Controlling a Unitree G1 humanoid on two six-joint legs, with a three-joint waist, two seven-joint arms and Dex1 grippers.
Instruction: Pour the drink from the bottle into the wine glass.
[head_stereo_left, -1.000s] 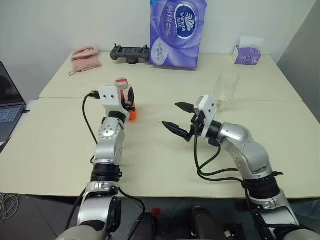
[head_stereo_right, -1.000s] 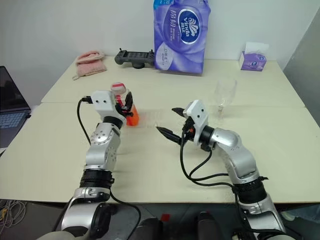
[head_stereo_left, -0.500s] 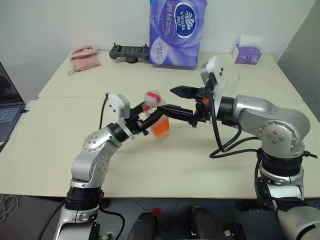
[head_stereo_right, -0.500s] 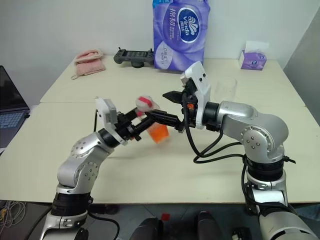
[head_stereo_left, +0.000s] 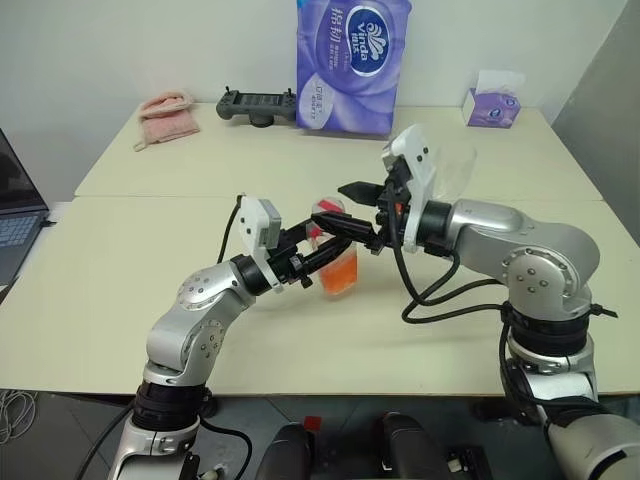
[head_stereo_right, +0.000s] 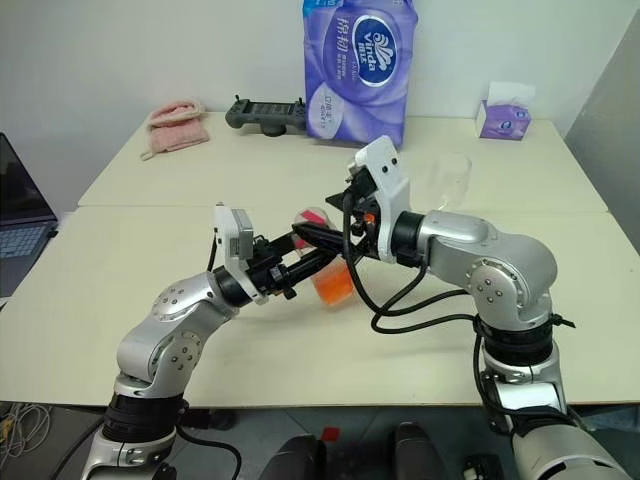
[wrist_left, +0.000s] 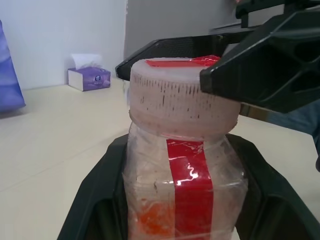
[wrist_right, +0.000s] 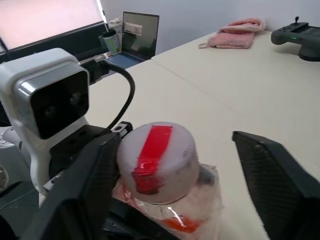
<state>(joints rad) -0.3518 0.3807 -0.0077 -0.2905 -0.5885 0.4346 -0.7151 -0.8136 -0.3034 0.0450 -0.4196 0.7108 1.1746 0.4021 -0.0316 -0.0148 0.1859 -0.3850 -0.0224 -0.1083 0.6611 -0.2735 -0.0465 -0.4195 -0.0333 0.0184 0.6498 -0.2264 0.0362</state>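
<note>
Left gripper (head_stereo_left: 318, 252) clamps bottle (head_stereo_right: 328, 268); right gripper (head_stereo_left: 358, 210) straddles its cap (wrist_right: 156, 161), jaws apart; wine glass (head_stereo_right: 452, 180) half hidden behind that arm.

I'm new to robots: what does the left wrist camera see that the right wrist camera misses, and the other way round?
Left wrist view: a purple tissue box, the red strip down the side of the small clear plastic bottle, and the orange-red drink low inside it.
Right wrist view: an open laptop, a pink folded towel, a black controller and a white camera block.
Both: the bottle's white cap with a red strip, the right hand straddling it, and the cream table.
</note>
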